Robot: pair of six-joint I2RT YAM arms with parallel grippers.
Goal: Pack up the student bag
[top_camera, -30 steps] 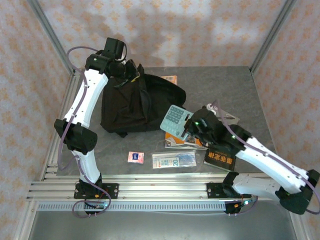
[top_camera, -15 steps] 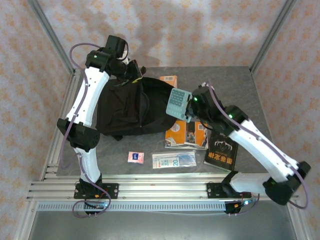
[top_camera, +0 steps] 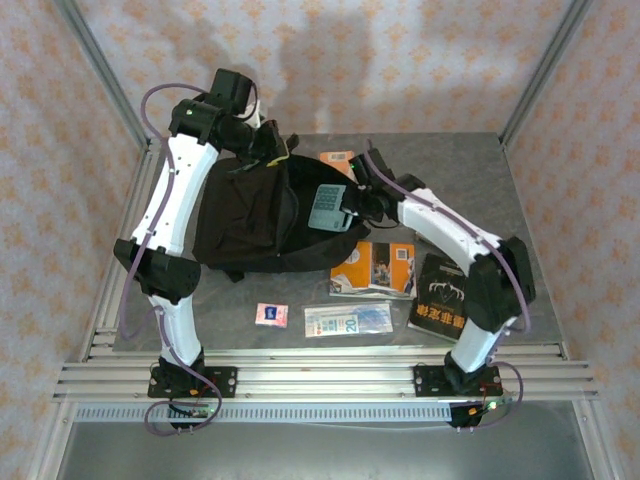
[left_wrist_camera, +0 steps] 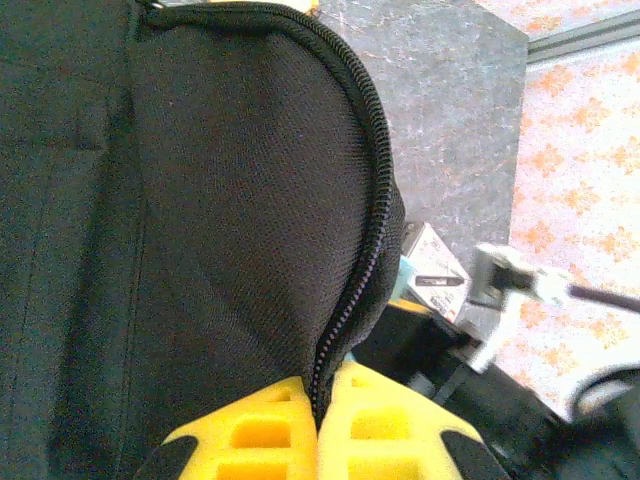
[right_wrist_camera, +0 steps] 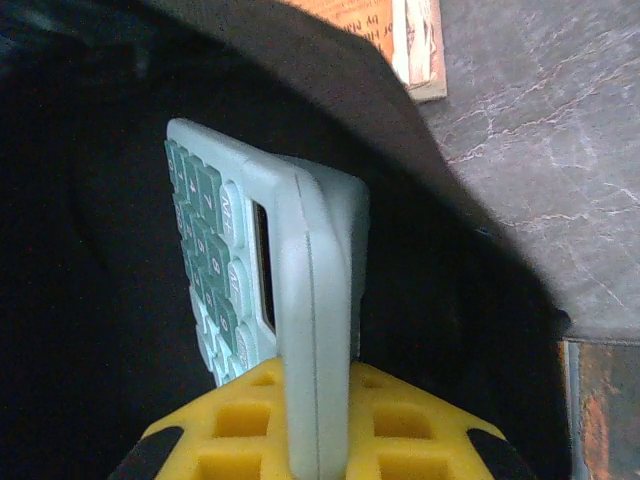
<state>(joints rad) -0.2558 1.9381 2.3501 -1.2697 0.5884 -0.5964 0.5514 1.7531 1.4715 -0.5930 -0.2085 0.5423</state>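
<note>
Hiding calculator (right_wrist_camera: pixel 285 270) bottom edge: right claw (right_wrist_camera: pixel 318 390)

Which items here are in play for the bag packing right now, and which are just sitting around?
In play: student bag, zip edge pinched by left pincer; calculator in right pincer, at the bag's opening.
Lying about: orange book, black book, pink packet, clear pouch, orange item beyond the bag.

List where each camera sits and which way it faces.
Top external: above, behind the bases, looking down on table, student bag, left arm, right arm.
Left wrist: faces along the left gripper pinching the bag's zip edge.
Right wrist: faces along the right gripper holding the calculator at the bag's opening.
Shared: top and right wrist both show the calculator.
</note>
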